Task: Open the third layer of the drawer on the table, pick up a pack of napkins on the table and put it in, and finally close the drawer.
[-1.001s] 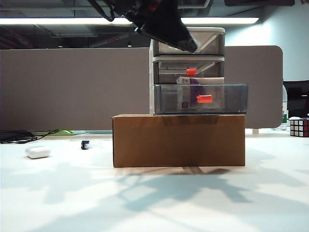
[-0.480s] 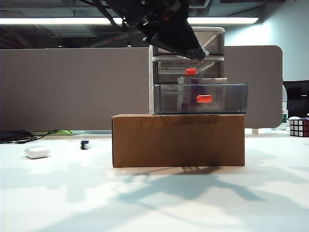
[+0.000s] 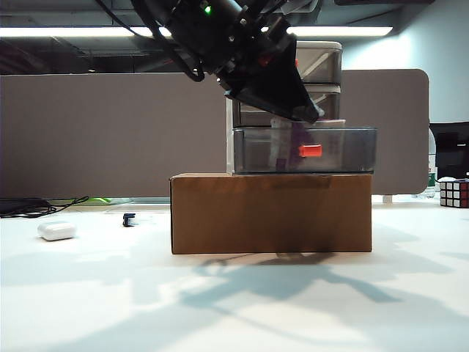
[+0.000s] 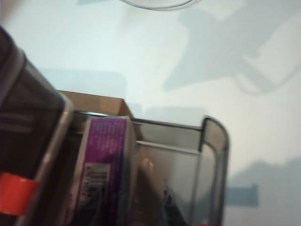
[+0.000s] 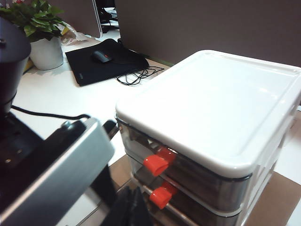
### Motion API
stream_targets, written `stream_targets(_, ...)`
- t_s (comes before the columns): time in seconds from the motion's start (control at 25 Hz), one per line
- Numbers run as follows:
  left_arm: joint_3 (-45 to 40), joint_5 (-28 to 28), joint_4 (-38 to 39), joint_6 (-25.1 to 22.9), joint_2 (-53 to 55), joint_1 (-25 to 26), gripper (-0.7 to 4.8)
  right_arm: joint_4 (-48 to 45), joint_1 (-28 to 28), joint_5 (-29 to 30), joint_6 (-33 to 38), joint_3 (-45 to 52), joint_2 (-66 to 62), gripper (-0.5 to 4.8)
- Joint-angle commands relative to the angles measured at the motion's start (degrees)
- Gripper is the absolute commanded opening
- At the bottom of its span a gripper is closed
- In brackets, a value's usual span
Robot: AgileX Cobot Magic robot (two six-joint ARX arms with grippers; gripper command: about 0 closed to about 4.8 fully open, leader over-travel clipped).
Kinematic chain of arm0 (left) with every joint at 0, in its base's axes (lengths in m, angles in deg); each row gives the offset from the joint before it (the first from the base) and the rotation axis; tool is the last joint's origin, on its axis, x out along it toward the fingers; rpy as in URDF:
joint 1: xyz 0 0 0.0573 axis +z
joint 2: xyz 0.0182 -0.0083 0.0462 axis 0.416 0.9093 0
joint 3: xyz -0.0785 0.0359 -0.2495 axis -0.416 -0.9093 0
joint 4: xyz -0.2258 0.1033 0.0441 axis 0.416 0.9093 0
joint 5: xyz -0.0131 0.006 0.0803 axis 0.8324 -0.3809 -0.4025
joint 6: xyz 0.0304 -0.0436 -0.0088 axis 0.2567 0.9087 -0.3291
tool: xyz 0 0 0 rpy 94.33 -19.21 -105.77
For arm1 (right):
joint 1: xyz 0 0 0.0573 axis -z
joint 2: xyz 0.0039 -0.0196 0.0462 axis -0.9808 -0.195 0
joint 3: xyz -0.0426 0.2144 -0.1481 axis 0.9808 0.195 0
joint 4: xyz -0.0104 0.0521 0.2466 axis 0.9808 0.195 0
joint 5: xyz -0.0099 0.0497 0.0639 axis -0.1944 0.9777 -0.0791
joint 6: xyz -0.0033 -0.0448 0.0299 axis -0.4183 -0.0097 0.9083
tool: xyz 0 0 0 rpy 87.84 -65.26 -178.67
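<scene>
The drawer (image 3: pixel 324 64) stands on a brown box on the table (image 3: pixel 110 308). Its third layer (image 3: pixel 346 151) is pulled out, red handle (image 3: pixel 310 151) in front. The pack of napkins (image 4: pixel 104 160), purple and whitish, stands on edge inside it and shows through the smoky wall (image 3: pixel 282 143). My left gripper (image 3: pixel 306 112) points down at the tray's rim, right above the pack; its fingers are dark blurs in the left wrist view. My right gripper (image 5: pixel 131 209) hangs shut, empty, in front of the unit (image 5: pixel 211 103), well away from the middle handle (image 5: pixel 161 195).
The cardboard box (image 3: pixel 271 213) carries the unit. A small white case (image 3: pixel 57 231) and a small black part (image 3: pixel 130 218) lie at the left, a puzzle cube (image 3: pixel 454 193) at the right edge. A potted plant (image 5: pixel 44 52) and a mouse mat (image 5: pixel 106 61) stand behind.
My left arm has come down from beside the top drawer to the rim of the open third layer. The pack stays in the tray. The drawer unit has not moved.
</scene>
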Motion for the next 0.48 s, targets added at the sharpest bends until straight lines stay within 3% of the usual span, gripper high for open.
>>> stream_targets(0.04, 0.1, 3.4, 6.0, 1.9, 0.1, 0.1, 1.51, -1.1, 0.0, -0.2, -0.2, -0.4, 0.2, -0.06)
stream_targets(0.2, 0.4, 3.5, 11.0, 3.5, -0.8, -0.1, 1.51, -1.1, 0.0, -0.2, -0.1, -0.4, 0.2, -0.06)
stream_targets(0.48, 0.4, 3.3, 11.7, 3.5, -8.2, -0.1, 1.48, -2.7, 0.0, -0.2, -0.1, -0.4, 0.1, -0.06)
